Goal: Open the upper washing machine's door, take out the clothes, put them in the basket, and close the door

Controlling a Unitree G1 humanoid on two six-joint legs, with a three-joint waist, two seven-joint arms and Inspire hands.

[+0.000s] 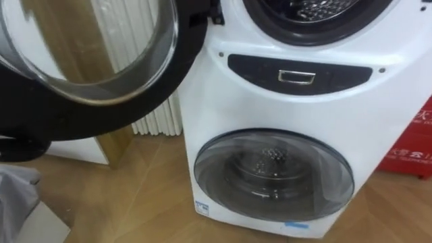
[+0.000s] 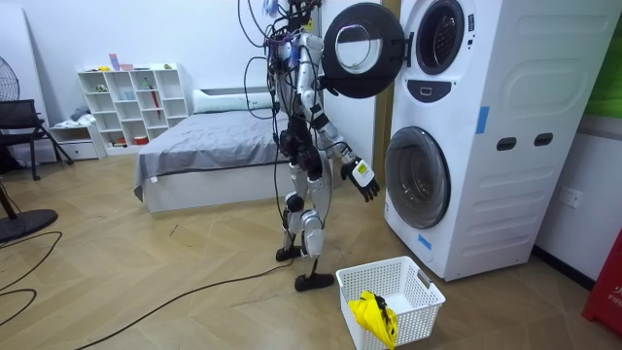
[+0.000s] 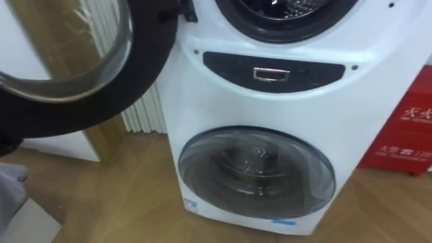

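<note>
I stand facing a white stack of two washing machines (image 2: 466,136). The upper machine's round door (image 1: 88,61) is swung open to my left, and the lower rim of its drum opening (image 1: 317,17) shows at the top. Only bare metal shows in that part of the drum. The lower machine's door (image 1: 273,174) is closed. In the room view my right hand (image 2: 362,178) hangs at hip height in front of the lower door, open and holding nothing. A white laundry basket (image 2: 403,282) stands on the floor beside my feet, with a yellow cloth (image 2: 374,313) in it.
A red box (image 1: 415,142) stands on the floor right of the machines. A white radiator (image 1: 158,121) and a wooden frame (image 1: 111,145) are behind the open door. A bed (image 2: 204,146) and a white shelf (image 2: 136,102) lie behind me.
</note>
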